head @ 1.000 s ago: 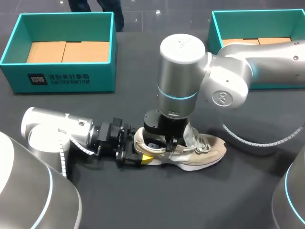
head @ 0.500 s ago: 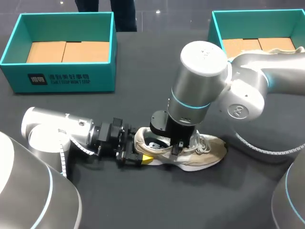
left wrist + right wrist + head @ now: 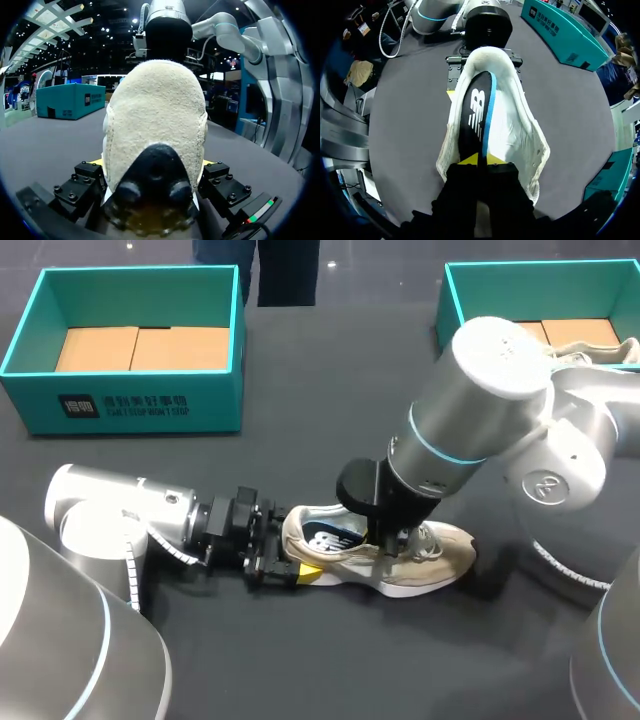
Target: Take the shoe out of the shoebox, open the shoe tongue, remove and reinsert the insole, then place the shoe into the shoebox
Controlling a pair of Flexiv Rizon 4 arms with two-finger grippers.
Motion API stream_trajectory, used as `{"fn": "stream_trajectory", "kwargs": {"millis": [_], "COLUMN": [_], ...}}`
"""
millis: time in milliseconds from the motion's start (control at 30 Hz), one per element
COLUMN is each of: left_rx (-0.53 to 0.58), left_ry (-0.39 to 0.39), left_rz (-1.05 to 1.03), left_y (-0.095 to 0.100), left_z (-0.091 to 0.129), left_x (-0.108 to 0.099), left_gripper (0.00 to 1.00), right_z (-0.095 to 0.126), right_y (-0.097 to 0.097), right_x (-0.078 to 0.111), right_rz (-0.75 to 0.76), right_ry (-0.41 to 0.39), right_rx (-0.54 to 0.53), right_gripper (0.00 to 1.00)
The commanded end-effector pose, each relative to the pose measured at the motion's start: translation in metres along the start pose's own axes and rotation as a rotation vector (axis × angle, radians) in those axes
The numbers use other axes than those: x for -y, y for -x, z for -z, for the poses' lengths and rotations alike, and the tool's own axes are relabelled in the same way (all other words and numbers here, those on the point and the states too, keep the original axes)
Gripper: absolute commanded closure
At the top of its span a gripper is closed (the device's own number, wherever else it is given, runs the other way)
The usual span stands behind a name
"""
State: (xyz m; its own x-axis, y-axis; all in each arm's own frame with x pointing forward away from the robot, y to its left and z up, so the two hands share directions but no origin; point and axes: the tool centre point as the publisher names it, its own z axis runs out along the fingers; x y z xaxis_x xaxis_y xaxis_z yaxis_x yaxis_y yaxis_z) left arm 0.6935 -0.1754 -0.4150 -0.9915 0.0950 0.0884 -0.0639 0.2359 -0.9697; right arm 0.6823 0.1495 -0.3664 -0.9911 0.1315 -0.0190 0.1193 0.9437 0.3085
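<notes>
**While the heel is clamped, the insole hangs on one thin pinch**

Off at ten o'clock on the dark table (image 3: 300, 390) sits a teal shoebox (image 3: 220, 390), with only cardboard showing inside. Reaching in low from nine o'clock, the left gripper (image 3: 290, 565) presses its fingers against both sides of the beige sneaker (image 3: 445, 550) at the heel. The sneaker lies on its sole near the table's middle, heel to nine o'clock and toe to three, outside both boxes. Its black insole (image 3: 325, 536) is tipped on edge in the shoe's mouth. From above, the right gripper (image 3: 388, 542) has its yellow tips pinched on the insole's front end, beside the laces. A second teal shoebox (image 3: 520, 265) waits at two o'clock.

That pinch looks like the weak spot to me. It holds only a narrow strip, so a quick pull could let the insole slip free. If the insole drags inside, the whole sneaker may lift or twist out of the heel clamp. Pushed back in crooked, it would likely buckle.
</notes>
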Motion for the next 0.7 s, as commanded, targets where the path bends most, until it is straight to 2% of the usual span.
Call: {"fn": "stream_trajectory", "kwargs": {"millis": [33, 300, 700], "left_rx": [0.001, 0.001, 0.001], "left_ry": [0.002, 0.002, 0.002], "left_rz": [0.001, 0.001, 0.001], "left_y": [0.001, 0.001, 0.001], "left_z": [0.000, 0.000, 0.000], "left_x": [-0.001, -0.001, -0.001], "left_gripper": [1.00, 1.00, 1.00], "right_z": [0.008, 0.014, 0.025], "right_y": [-0.001, 0.001, 0.009], "right_x": [0.011, 0.010, -0.011], "right_rz": [0.014, 0.063, 0.183], "right_ry": [0.113, 0.161, 0.169], "right_rx": [0.003, -0.003, -0.012], "right_gripper": [1.00, 1.00, 1.00]}}
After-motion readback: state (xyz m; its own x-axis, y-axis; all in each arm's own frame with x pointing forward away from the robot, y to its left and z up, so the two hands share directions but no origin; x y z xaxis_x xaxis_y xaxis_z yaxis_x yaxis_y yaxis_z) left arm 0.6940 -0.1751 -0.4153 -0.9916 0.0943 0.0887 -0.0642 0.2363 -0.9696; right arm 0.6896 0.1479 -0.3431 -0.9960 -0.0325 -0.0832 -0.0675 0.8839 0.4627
